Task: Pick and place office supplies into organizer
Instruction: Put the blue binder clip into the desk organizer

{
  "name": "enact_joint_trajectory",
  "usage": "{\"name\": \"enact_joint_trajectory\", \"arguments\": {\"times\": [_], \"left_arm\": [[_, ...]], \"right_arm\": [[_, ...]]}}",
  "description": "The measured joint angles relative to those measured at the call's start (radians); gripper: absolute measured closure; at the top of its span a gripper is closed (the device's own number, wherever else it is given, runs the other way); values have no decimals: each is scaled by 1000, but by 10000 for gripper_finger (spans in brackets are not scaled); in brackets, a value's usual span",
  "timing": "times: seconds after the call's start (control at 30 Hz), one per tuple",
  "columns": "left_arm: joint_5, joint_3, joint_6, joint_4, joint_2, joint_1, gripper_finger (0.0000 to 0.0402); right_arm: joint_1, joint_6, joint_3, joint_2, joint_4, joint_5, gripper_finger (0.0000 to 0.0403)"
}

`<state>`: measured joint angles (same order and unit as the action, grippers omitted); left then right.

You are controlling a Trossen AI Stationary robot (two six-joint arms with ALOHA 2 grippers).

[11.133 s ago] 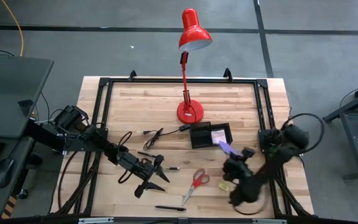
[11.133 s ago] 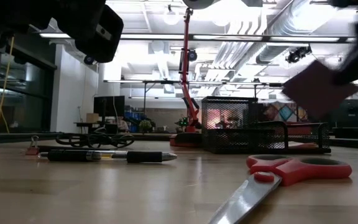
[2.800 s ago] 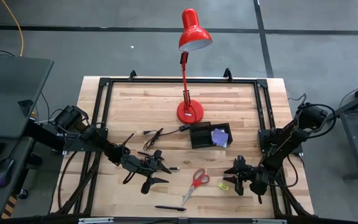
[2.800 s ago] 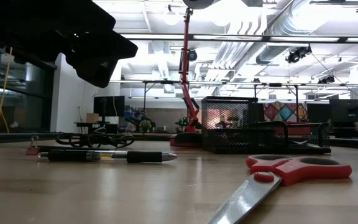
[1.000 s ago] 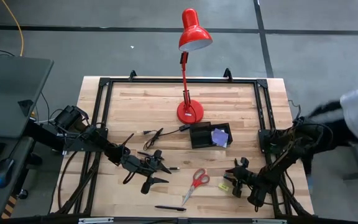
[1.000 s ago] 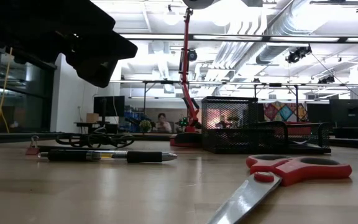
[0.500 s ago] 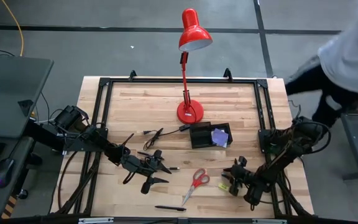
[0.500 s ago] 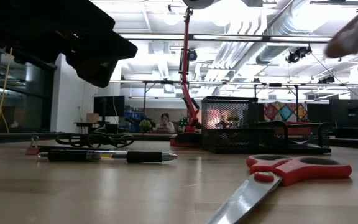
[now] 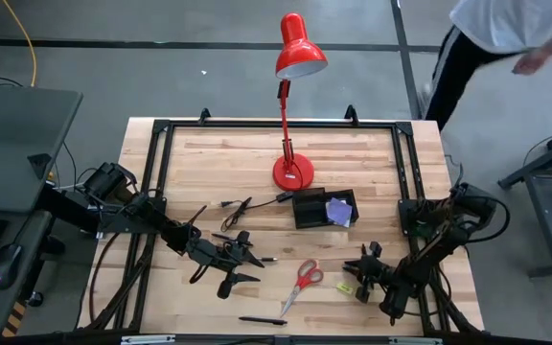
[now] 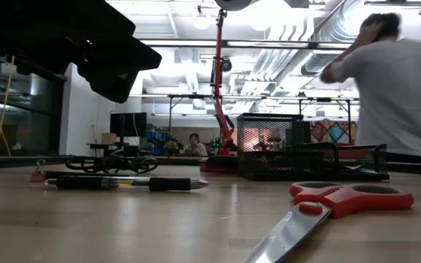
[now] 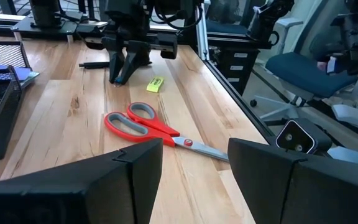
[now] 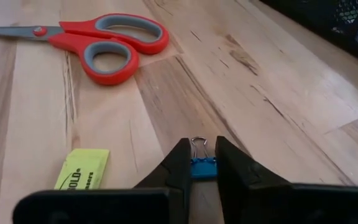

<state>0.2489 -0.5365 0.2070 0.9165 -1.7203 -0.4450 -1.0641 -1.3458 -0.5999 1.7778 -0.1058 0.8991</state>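
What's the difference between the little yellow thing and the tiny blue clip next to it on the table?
The yellow-green piece is a flat printed slab lying loose on the wood, untouched. The blue binder clip is smaller, with a silver wire loop, and sits between the jaws of the right gripper, which have closed in on it. Both are small supplies near the red-handled scissors, outside the organizer.

Organizer (image 9: 324, 208) mid-table w/ sticky pad (image 9: 338, 209) in it, lamp base (image 9: 292, 172) behind, scissors (image 9: 304, 279) in front, clip (image 12: 202, 167) betw. right gripper's (image 12: 199, 163) fingers, left gripper (image 9: 241, 264) left of scissors.
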Motion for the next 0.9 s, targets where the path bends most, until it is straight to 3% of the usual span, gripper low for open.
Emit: {"name": "enact_joint_trajectory", "arguments": {"times": [0.13,0.4,0.6,0.9], "left_arm": [[0,0,0,0,0,0,228],[12,0,0,0,0,0,228],[13,0,0,1,0,0,228],[16,0,0,10,0,0,228]], "right_arm": [[0,0,0,0,9,10,357],[3,35,0,0,31,86,369],[11,138,-1,-1,130,188,359],[155,238,-2,-2,242,174,365]]}}
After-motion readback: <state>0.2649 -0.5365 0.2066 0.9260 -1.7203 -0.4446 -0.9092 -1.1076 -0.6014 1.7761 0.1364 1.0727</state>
